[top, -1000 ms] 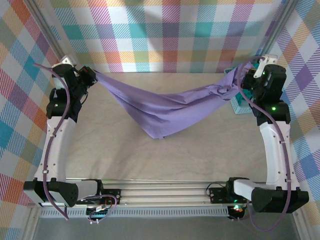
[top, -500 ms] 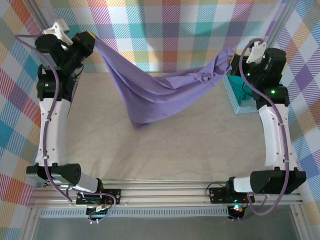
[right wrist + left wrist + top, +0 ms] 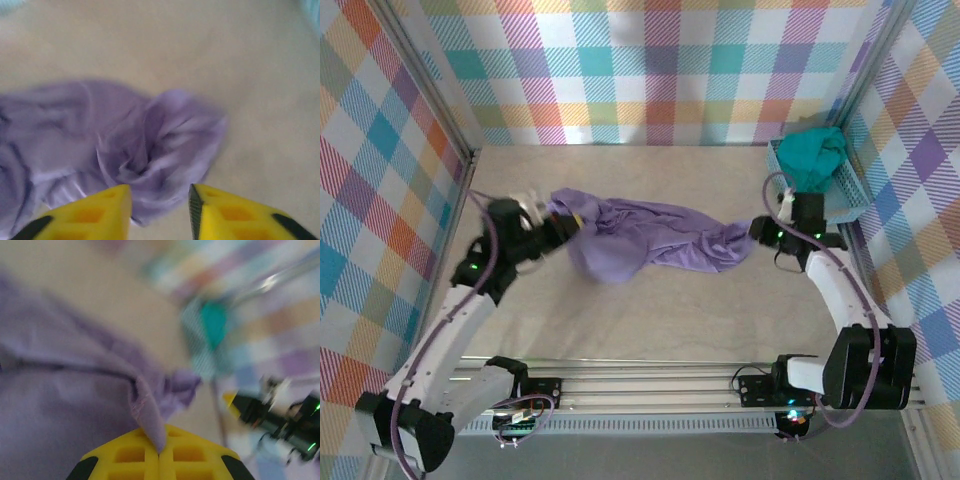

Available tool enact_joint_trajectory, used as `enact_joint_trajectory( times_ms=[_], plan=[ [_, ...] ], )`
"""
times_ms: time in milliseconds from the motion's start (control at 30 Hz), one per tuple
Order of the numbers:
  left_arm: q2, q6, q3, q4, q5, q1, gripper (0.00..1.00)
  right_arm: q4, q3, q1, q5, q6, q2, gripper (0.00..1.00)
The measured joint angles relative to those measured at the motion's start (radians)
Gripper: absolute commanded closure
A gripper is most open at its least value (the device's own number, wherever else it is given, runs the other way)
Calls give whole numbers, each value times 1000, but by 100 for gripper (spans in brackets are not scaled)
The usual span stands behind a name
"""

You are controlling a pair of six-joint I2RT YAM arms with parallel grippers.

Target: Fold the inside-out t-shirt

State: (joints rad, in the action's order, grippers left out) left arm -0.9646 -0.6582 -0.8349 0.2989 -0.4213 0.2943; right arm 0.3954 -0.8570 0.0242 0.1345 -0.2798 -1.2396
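Note:
The lavender inside-out t-shirt (image 3: 650, 243) lies crumpled in a long heap across the middle of the table. My left gripper (image 3: 552, 222) sits at its left end, its yellow jaws shut on a fold of the shirt (image 3: 145, 405). At the shirt's right end my right gripper (image 3: 762, 232) stands open. In the right wrist view its yellow fingertips (image 3: 105, 210) flank a bunched corner of the shirt (image 3: 165, 145), which rests loose on the table.
A teal basket (image 3: 850, 195) stands at the back right corner with a teal-green garment (image 3: 812, 152) heaped in it, just behind my right arm. Plaid walls close off the back and both sides. Bare table lies in front of the shirt.
Both arms have dropped from high at the back to lower above the table, laying the stretched, hanging shirt down in a heap. My right gripper has opened and let go of its corner.

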Motion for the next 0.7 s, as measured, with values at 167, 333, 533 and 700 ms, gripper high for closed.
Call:
enact_joint_trajectory(
  times_ms=[167,333,533,700],
  plan=[
    [52,-12,227,165,61,81,100,-28,-23,287,-74,78,-13,39],
    [80,-16,267,204,184,83,100,-122,-161,489,-66,148,-198,35],
    [47,-20,298,204,277,83,100,-210,-386,620,-26,192,-542,33],
    [39,-19,304,203,303,83,100,-216,-630,645,21,183,-785,33]
  ],
)
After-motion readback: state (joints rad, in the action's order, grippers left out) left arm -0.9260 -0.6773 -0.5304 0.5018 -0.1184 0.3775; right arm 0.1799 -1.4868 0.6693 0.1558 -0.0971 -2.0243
